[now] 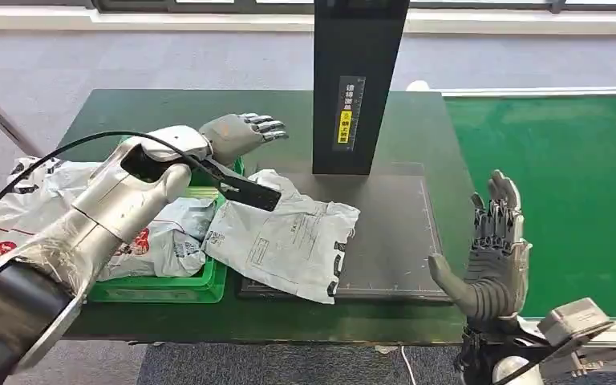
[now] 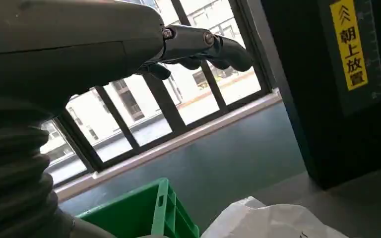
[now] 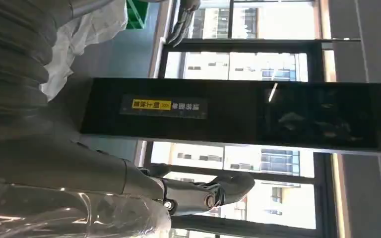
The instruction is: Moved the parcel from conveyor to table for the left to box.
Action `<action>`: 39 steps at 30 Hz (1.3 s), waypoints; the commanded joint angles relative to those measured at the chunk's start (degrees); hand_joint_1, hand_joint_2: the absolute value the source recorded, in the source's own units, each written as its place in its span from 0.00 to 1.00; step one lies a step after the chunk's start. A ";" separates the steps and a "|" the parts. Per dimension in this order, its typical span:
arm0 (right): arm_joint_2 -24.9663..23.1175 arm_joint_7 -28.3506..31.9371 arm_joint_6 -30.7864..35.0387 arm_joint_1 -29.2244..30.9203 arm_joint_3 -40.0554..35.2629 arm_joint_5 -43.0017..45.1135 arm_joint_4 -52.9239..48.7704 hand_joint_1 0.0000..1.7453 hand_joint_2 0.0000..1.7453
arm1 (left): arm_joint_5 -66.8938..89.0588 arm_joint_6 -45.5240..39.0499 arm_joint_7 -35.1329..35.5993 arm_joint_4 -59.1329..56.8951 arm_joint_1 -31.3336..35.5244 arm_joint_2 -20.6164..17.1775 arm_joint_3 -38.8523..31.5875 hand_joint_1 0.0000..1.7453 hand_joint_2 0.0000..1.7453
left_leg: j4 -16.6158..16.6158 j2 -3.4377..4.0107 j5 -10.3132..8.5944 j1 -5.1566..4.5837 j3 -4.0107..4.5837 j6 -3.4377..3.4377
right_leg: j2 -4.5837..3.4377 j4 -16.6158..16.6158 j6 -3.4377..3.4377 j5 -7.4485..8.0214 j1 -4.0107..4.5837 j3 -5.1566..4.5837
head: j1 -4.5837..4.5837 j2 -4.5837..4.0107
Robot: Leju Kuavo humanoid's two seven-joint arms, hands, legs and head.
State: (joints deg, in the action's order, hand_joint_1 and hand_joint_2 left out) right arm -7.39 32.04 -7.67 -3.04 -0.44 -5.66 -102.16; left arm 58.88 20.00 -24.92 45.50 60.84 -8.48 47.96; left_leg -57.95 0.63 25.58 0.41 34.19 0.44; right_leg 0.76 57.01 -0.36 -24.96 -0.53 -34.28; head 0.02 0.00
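Parcel (image 1: 293, 241) is laid on the table (image 1: 417, 317) beside the green box (image 1: 208, 285), not yet boxed. Nothing is held: left hand (image 1: 241, 132) and right hand (image 1: 493, 257) are spread wide.

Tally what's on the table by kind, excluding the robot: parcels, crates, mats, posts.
Parcels on the mat: 1, grey parcel
Parcels in the crate: at least 2; the heap hides the exact number
Green crates: 1
Dark mats: 1
Black upright posts: 1
Total: at least 6
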 commanded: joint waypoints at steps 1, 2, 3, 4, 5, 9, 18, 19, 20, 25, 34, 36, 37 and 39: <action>-0.32 -0.13 0.73 2.98 -0.18 0.78 4.23 0.00 1.00 | -3.94 4.14 0.18 -13.12 8.90 6.15 12.12 0.00 1.00 | -0.02 -0.16 -0.01 0.06 -0.01 0.00 | 0.09 -0.01 0.02 -0.01 0.05 0.08 | 0.00 0.00; -0.40 -0.18 0.81 3.08 -0.25 0.82 4.18 0.00 1.00 | -4.02 4.07 0.22 -13.17 8.81 6.26 12.26 0.00 1.00 | -0.01 -0.15 -0.01 0.06 -0.04 0.00 | 0.05 -0.02 0.03 -0.01 0.05 0.09 | -0.02 0.00; -0.15 -0.42 0.97 3.31 -0.70 1.05 4.08 0.00 1.00 | -5.04 4.75 0.28 -14.22 8.87 6.83 13.41 0.00 1.00 | 0.02 -0.20 -0.03 0.06 -0.05 0.00 | 0.08 -0.04 0.03 -0.01 0.06 0.12 | -0.02 0.00; 0.01 -0.61 1.12 3.39 -0.92 1.14 4.02 0.00 1.00 | -5.81 4.64 0.66 -14.90 8.93 7.14 14.25 0.00 1.00 | -0.01 -0.17 -0.02 0.07 -0.03 0.00 | 0.08 -0.04 0.01 -0.01 0.07 0.09 | 0.00 0.00; 0.17 -0.74 1.27 3.62 -1.12 1.23 4.10 0.00 1.00 | -6.27 5.37 1.04 -15.78 8.84 7.62 15.55 0.00 1.00 | 0.04 -0.18 -0.03 0.03 -0.07 -0.01 | 0.07 -0.03 0.01 -0.01 0.03 0.12 | 0.00 0.00; 0.67 -1.04 1.72 4.00 -1.47 1.30 4.45 0.00 1.00 | -7.94 5.57 1.63 -18.46 8.47 9.26 18.08 0.00 1.00 | 0.06 -0.06 0.00 0.04 -0.14 -0.01 | -0.04 -0.04 0.01 0.00 0.04 0.17 | 0.00 0.00; 0.41 -1.27 2.60 3.39 -1.17 1.37 3.52 0.00 1.00 | -10.04 7.59 2.81 -21.14 8.78 11.73 21.21 0.00 1.00 | -0.01 -0.06 0.01 0.05 -0.02 0.00 | -0.02 0.05 0.02 -0.01 0.05 0.06 | 0.00 0.00; 0.47 -1.33 2.72 3.14 -1.14 1.31 3.36 0.00 1.00 | -10.35 7.69 3.10 -21.60 8.60 12.22 21.42 0.00 1.00 | 0.03 -0.13 -0.01 0.05 -0.07 -0.01 | 0.01 0.01 0.02 -0.01 0.05 0.12 | 0.00 0.00; 0.54 -1.33 2.76 2.91 -1.15 1.30 3.21 0.00 1.00 | -10.59 7.69 3.42 -22.07 8.43 12.61 21.77 0.00 1.00 | 0.02 -0.13 -0.02 0.05 -0.03 0.00 | 0.05 0.02 0.02 0.00 0.05 0.07 | 0.00 0.00; 0.74 -1.31 3.46 2.56 -0.69 1.40 2.85 0.00 1.00 | -11.13 9.25 4.18 -24.08 7.26 13.97 23.14 0.00 1.00 | 0.12 -0.16 -0.02 0.03 -0.17 -0.02 | 0.03 -0.09 0.01 0.00 0.03 0.23 | -0.02 0.00; 0.83 -1.17 3.98 1.76 -0.86 1.37 2.91 0.00 1.00 | -11.84 10.68 4.58 -26.84 4.27 13.78 24.32 0.00 1.00 | 0.05 -0.01 0.01 0.02 -0.10 0.01 | -0.06 0.01 0.02 0.00 0.02 0.10 | -0.02 0.00; 0.88 -1.16 3.98 1.89 -0.93 1.37 3.04 0.00 1.00 | -11.90 11.49 4.44 -27.03 4.48 13.95 24.52 0.00 1.00 | 0.03 -0.04 0.00 0.02 -0.08 0.01 | -0.04 0.02 0.02 -0.01 0.03 0.08 | 0.00 0.00; 0.96 -1.12 3.99 2.03 -0.99 1.38 3.18 0.00 1.00 | -12.27 11.93 4.56 -27.33 4.02 13.84 24.47 0.01 1.00 | 0.10 -0.06 -0.01 0.00 -0.15 0.00 | -0.06 -0.01 0.02 -0.01 0.00 0.14 | -0.02 0.00; 1.09 -1.07 3.99 2.33 -1.03 1.40 3.61 0.00 1.00 | -12.44 12.19 4.78 -27.83 2.77 13.51 24.80 0.96 1.00 | 0.11 -0.02 -0.01 0.01 -0.16 0.00 | -0.07 -0.04 0.02 0.01 0.01 0.15 | 0.00 0.00</action>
State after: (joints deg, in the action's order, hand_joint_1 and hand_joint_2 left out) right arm -7.50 30.91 -3.87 -1.85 -0.46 -4.33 -100.94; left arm 46.95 30.40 -20.33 22.14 64.07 4.55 68.04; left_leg -57.95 0.60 25.56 0.41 34.19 0.44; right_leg 0.80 57.08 -0.36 -24.96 -0.52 -34.26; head 0.02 0.00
